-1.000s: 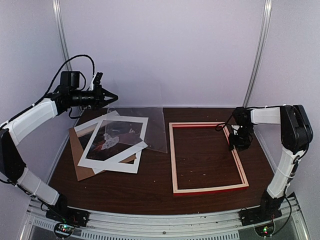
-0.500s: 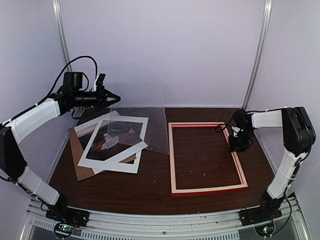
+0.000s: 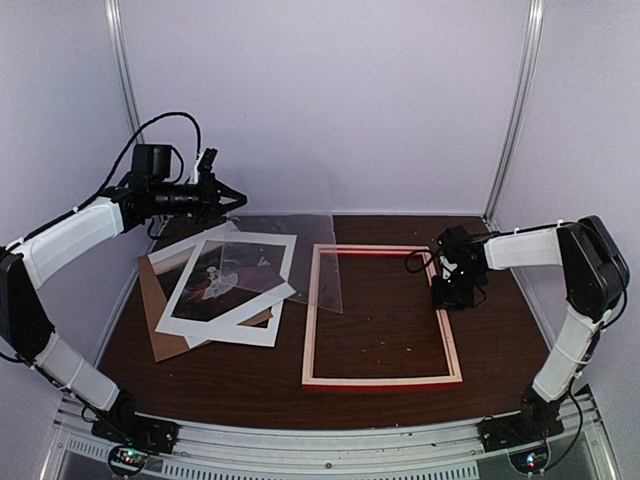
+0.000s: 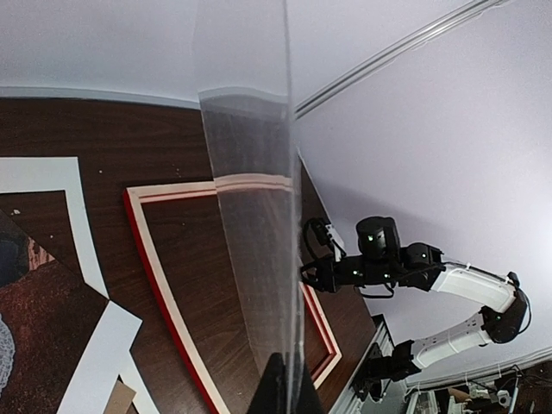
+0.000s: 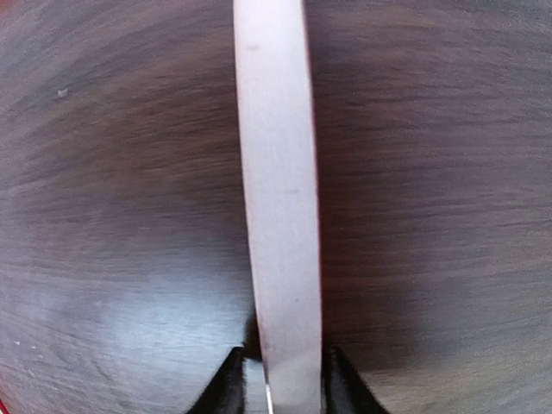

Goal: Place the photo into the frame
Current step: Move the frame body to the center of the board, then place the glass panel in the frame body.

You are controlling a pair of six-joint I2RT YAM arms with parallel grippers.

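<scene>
The frame (image 3: 311, 315) lies back up on the table, pale wood showing with a red outer edge. My right gripper (image 3: 447, 297) is partly open around its right strip (image 5: 280, 190), one finger on each side, as the right wrist view (image 5: 283, 379) shows. The photo (image 3: 220, 280), dark with a white figure, lies at the left under a white mat (image 3: 190, 320). My left gripper (image 3: 228, 197) is raised at the back left, shut on the corner of a clear sheet (image 3: 300, 255). That sheet (image 4: 254, 216) hangs from the left gripper (image 4: 285, 388) over the frame's (image 4: 164, 285) far left corner.
A brown backing board (image 3: 152, 325) lies under the mat and photo at the table's left. A second white sheet (image 3: 255, 330) pokes out beneath the mat. White walls with metal posts (image 3: 515, 110) close in the back and sides.
The right gripper has narrowed around the frame's right strip and dragged the whole frame leftward. The frame's left side now lies under the clear sheet's edge. The left arm has barely shifted.
</scene>
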